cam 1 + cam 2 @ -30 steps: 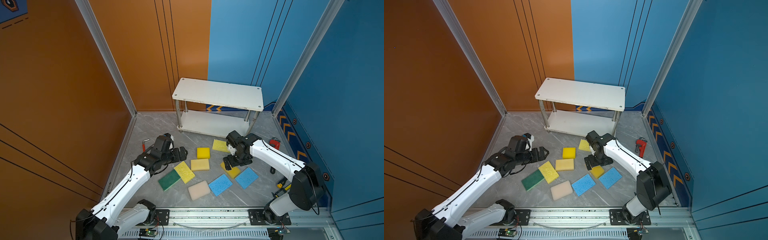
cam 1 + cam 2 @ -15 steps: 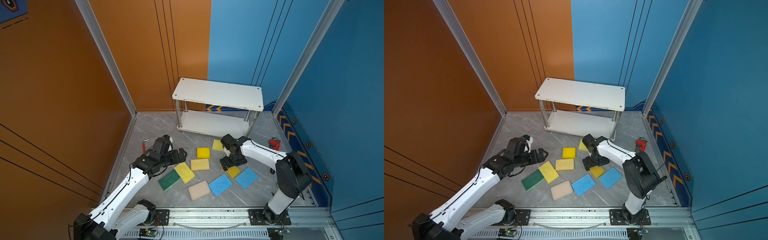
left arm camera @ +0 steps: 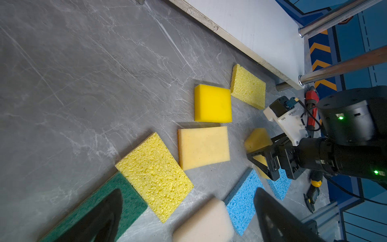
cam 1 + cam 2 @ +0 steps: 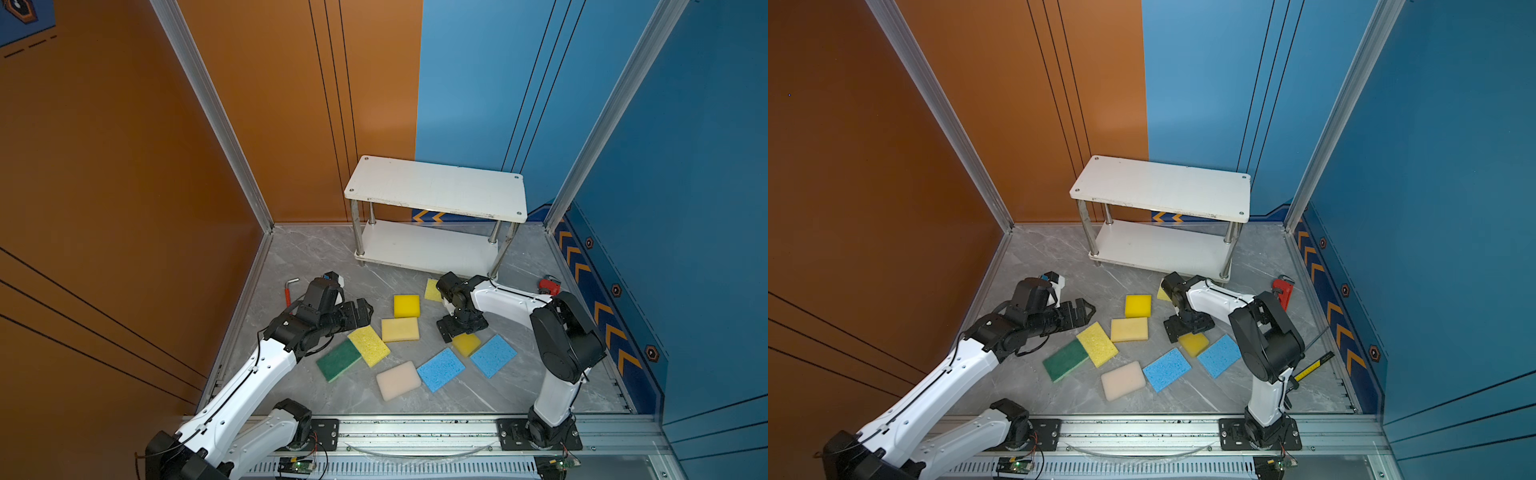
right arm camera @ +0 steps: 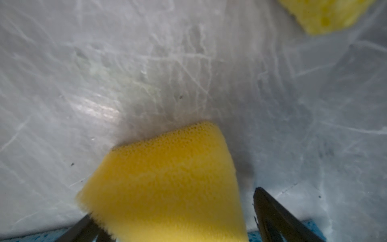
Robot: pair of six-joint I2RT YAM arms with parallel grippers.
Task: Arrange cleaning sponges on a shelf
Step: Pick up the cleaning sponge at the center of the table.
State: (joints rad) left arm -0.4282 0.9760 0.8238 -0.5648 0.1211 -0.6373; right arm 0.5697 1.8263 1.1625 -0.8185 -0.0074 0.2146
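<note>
The shelf stands at the back of the desk, and all nine sponges lie on the desk in front of it.

The right end effector points down with its jaws spread wide, astride a thick yellow sponge. One finger touches the sponge's edge and the other stands clear of it, so nothing is clamped. This sponge touches a blue sponge, and a second blue sponge lies just beside that one. The right arm hides part of a porous yellow sponge near the shelf's front post.

The left end effector hangs released, with nothing between its fingers, near another porous yellow sponge that touches the green sponge. A bright yellow sponge and a pale yellow sponge lie between the two arms. The pinkish-beige sponge lies nearest the rail.

A red wrench sits beyond the right arm, a red-handled hex key behind the left arm, and a yellow and black tool by the right arm's base
</note>
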